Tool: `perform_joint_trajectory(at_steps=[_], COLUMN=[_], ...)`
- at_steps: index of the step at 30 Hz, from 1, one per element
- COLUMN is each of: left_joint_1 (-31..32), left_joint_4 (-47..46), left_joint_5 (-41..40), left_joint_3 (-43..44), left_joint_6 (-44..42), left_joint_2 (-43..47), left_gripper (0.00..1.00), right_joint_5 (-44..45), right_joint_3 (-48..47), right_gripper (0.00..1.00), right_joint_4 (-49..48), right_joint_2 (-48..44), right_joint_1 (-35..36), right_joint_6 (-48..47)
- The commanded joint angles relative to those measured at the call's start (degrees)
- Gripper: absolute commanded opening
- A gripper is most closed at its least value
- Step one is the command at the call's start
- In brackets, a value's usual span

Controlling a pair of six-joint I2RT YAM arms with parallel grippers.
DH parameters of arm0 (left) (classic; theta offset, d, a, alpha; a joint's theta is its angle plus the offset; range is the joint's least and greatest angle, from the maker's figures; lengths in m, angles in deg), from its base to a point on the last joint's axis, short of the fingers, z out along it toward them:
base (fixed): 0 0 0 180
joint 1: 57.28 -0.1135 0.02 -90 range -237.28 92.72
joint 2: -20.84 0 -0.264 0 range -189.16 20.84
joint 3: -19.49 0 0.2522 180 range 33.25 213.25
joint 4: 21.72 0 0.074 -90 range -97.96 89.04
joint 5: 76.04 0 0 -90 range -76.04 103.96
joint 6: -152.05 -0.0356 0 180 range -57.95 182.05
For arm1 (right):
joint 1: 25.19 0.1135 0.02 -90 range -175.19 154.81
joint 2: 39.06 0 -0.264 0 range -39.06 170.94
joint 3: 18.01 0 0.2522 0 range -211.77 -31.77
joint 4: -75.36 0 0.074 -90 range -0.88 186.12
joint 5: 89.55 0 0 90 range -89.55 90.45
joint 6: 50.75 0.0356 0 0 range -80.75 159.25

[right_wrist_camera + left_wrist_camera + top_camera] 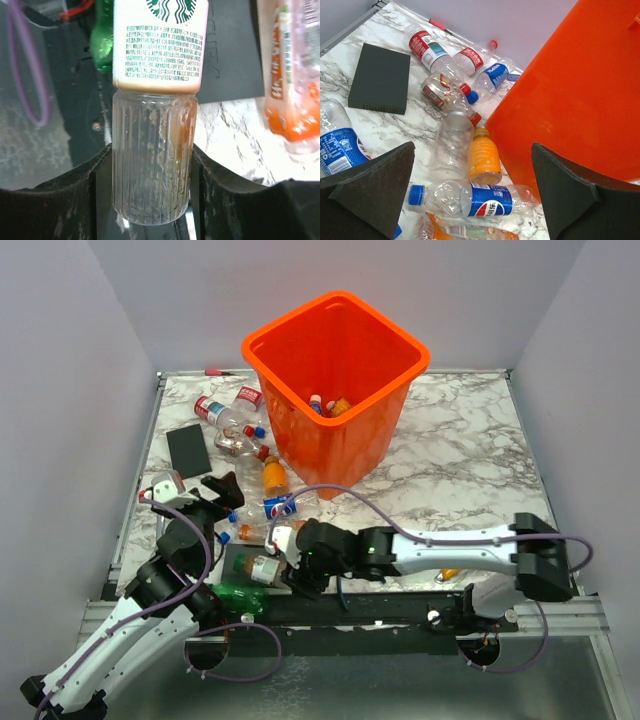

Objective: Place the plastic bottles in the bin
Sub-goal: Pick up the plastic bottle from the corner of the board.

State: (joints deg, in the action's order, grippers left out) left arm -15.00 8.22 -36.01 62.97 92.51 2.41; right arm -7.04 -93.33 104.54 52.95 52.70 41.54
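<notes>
While the left gripper (472, 150) hangs with its jaws spread wide and nothing between them above the plastic bottles (455, 100) strewn on the marbled bench (460, 460) left of the bin (335, 440), the right gripper (152, 170), near the bench's front edge, has both fingers (75, 200) pressed against the ribbed clear base of a Starbucks bottle (155, 75). The orange bin stands upright at the back of the bench, midway across, with at least two bottles (318, 402) lying inside. A Pepsi bottle (482, 199) and an orange juice bottle (484, 160) lie beside the bin's left wall. A green bottle (238, 598) rests at the front edge, and a black pad (188, 448) lies near the left edge.
</notes>
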Motion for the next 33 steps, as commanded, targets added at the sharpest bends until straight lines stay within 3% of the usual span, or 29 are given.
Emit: perform_joint_trajectory(at_steps=[1,6,10,13,16,19,21,33], left_joint_1=[0.00,0.03,0.01,0.06,0.11,0.08,0.03,0.09], left_joint_4=[0.58,-4.29,-12.58,-20.37,-22.25,-28.49,-34.23,-41.06], left_joint_5=[-2.55,1.04,12.88,29.49,45.30,63.29,70.90,76.85], left_joint_3=[0.00,-0.05,0.97,2.24,8.52,12.43,13.79,18.16], left_joint_6=[-0.70,-0.72,0.45,-1.51,0.18,4.66,9.19,17.58], left_joint_2=[2.46,5.95,5.92,3.43,-4.26,-11.97,-15.71,-23.89], left_gripper=[0.99,0.99,0.99,0.99,0.99,0.99,0.99,0.99], right_joint_5=[7.91,17.46,24.31,27.33,28.50,26.71,25.16,17.42], right_joint_3=[3.29,14.68,25.45,31.35,35.99,38.21,37.55,30.05], right_gripper=[0.31,0.21,0.01,0.01,0.01,0.01,0.01,0.01], right_joint_4=[6.12,3.92,-5.55,-13.94,-24.15,-32.24,-34.36,-34.89], right_joint_2=[-12.57,-32.13,-43.45,-48.81,-52.17,-53.23,-53.09,-55.89], right_joint_1=[1.79,1.75,1.78,1.73,1.75,1.74,1.76,1.80], right_joint_6=[4.41,13.93,20.20,21.89,21.34,19.38,18.01,11.72])
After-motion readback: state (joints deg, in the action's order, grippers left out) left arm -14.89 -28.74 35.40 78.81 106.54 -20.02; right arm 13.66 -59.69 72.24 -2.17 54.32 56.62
